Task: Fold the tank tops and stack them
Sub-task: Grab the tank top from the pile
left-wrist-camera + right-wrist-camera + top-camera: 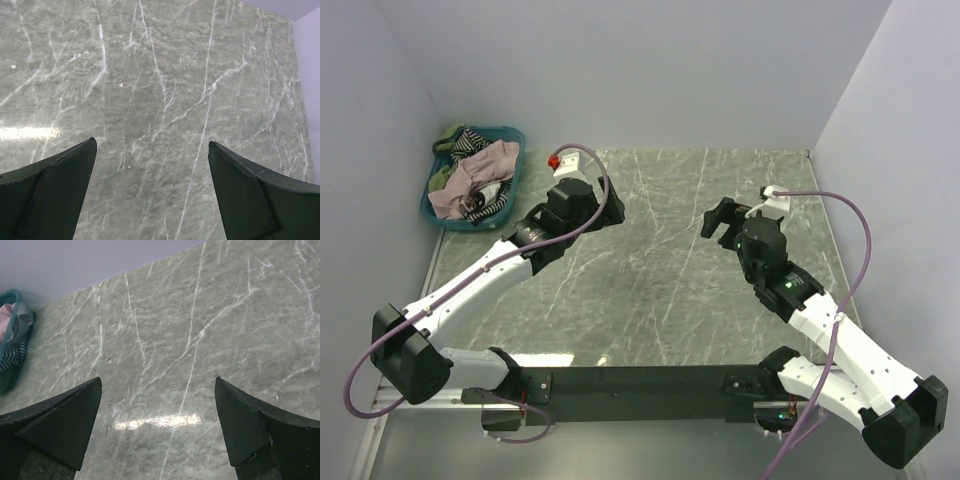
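The tank tops lie jumbled in a teal basket [512, 135] at the far left corner of the table. A dusty pink one [485, 165] is on top, a black-and-white striped one [470, 138] behind it, and an olive one [441, 180] at the left side. My left gripper [612, 208] hovers over the marble to the right of the basket, open and empty [151, 142]. My right gripper [717, 220] hangs over the table's right half, also open with nothing between its fingers [157, 379]. The right wrist view catches the basket's edge [11, 371] with pink cloth [7, 324].
The grey-green marble tabletop [660, 270] is boxed in by pale walls at the back, left and right. Purple cables loop off both arms [865, 240]. The arms' black base bar [640, 385] runs along the near edge.
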Robot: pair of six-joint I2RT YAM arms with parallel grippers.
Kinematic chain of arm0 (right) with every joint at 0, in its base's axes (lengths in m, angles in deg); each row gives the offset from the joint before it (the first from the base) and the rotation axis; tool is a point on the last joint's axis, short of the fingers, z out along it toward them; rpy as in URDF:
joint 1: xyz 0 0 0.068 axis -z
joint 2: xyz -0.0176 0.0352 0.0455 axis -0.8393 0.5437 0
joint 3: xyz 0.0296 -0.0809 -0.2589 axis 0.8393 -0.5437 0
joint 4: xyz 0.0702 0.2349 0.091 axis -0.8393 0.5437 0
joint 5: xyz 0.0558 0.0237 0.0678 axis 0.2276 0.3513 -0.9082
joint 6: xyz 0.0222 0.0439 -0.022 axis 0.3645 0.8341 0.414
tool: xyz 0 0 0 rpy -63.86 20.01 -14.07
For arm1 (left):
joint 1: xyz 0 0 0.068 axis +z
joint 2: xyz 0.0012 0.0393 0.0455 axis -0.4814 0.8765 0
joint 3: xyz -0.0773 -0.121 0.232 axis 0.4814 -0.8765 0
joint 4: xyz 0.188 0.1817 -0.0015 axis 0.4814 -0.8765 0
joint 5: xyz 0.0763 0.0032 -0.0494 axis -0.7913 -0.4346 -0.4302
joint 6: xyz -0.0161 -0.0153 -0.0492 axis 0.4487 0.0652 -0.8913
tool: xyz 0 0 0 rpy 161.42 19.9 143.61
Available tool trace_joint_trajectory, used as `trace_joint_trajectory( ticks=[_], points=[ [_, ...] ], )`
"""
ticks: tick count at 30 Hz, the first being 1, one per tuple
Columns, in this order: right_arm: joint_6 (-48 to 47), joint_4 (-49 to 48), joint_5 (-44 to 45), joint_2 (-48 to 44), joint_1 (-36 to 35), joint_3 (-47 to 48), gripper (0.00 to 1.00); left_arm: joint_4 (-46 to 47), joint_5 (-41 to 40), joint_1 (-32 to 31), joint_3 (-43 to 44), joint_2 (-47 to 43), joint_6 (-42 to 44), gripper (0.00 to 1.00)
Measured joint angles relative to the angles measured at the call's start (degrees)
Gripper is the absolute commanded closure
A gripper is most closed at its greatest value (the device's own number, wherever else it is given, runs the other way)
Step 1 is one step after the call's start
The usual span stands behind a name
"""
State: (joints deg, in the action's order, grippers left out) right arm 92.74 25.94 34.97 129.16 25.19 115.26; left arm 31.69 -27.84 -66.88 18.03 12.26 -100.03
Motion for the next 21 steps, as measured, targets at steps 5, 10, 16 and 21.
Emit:
trace_joint_trajectory(
  ticks=[5, 10, 16, 21],
  points=[
    [0.09, 0.63, -0.04, 0.68, 0.00, 0.31, 0.00, -2.32, -2.36, 0.24, 0.76, 0.02, -1.01, 0.00],
    [0.42, 2.38, -1.01, 1.27, -0.02, 1.27, 0.00, -5.01, -6.03, 3.26, 4.59, 0.79, -3.48, 0.00],
    [1.51, 3.06, -3.91, 2.19, -0.02, 1.79, 0.00, -6.27, -9.60, 18.78, 14.49, 10.23, -8.22, 0.02],
    [1.97, 3.61, -6.54, 3.34, -0.02, 2.08, 0.00, -9.51, -12.94, 31.87, 24.11, 21.55, -10.64, 0.05]
  ],
)
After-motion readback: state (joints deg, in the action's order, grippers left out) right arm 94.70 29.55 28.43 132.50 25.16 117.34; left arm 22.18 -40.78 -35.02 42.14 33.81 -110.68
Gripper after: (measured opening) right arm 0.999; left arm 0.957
